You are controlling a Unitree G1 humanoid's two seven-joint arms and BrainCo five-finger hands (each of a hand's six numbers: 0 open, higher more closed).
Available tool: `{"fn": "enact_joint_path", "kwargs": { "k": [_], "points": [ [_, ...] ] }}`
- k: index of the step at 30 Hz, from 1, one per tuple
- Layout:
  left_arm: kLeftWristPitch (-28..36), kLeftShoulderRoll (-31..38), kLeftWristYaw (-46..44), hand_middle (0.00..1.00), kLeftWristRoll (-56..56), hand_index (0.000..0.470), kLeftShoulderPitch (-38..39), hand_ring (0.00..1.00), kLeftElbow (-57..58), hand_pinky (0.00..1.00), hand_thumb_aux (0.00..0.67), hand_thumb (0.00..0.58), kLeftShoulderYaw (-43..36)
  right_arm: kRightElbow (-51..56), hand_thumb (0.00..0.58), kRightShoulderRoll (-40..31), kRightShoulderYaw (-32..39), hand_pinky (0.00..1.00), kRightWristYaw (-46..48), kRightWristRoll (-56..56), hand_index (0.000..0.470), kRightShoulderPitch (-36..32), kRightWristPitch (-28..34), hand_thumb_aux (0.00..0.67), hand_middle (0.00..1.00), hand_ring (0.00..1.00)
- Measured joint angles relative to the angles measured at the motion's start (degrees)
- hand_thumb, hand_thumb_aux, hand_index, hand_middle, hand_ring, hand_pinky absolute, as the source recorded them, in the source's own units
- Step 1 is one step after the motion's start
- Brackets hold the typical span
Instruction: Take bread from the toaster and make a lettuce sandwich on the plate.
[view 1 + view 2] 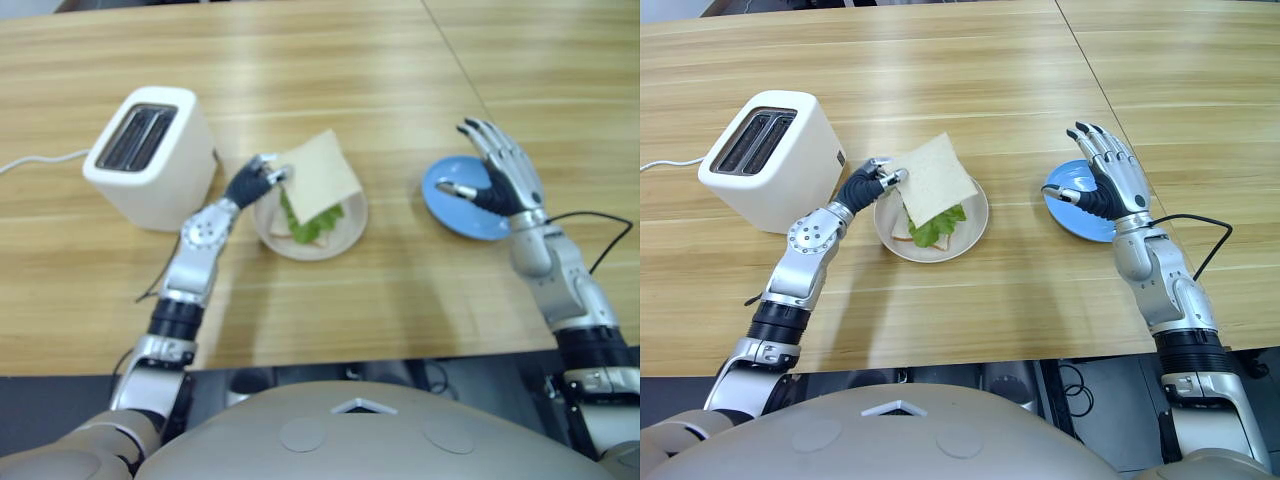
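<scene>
A white toaster (pixel 768 158) stands at the left of the table with its slots looking empty. To its right is a cream plate (pixel 971 232) holding a bread slice and green lettuce (pixel 936 228), with a top bread slice (pixel 934 180) held tilted in the air over them. My left hand (pixel 864 183) is at the plate's left rim, its fingers pinching the left corner of the top slice. My right hand (pixel 1106 172) hovers open over a blue plate (pixel 1068 215) at the right, holding nothing.
The toaster's white cord (pixel 660 164) runs off the left edge. A black cable (pixel 1200 240) loops by my right wrist. A seam between tabletops (pixel 1092 75) runs diagonally at the upper right. Bare wood lies in front of both plates.
</scene>
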Motion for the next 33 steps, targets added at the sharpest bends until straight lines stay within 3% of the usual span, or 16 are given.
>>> {"fn": "enact_joint_path", "kwargs": {
  "k": [10,16,24,33],
  "points": [
    [2.78,1.7,-0.59,1.0,3.0,0.46,-0.67,1.0,4.72,1.0,0.67,0.58,-0.63,-0.04,0.0,0.13,1.03,0.0,0.27,-1.1,0.0,-0.14,0.06,0.0,0.0,0.0],
    [2.14,1.93,1.02,1.0,5.09,0.46,-3.07,1.0,9.84,1.0,0.67,0.58,-0.64,-0.33,0.0,1.67,5.75,0.0,1.68,-4.54,0.0,-2.16,-0.01,0.0,0.0,0.0],
    [1.35,1.73,2.42,1.0,7.46,0.46,-5.0,1.0,14.87,1.0,0.67,0.58,-2.23,-0.09,0.0,4.47,20.81,0.0,4.1,-17.48,0.0,-7.05,-1.67,0.0,0.0,0.0],
    [1.21,1.76,3.82,1.0,10.35,0.46,-5.6,1.0,16.63,1.0,0.67,0.58,-3.68,1.39,0.0,8.77,30.36,0.0,4.1,-25.75,0.0,-14.41,-2.43,0.0,0.0,0.0]
  ]
}}
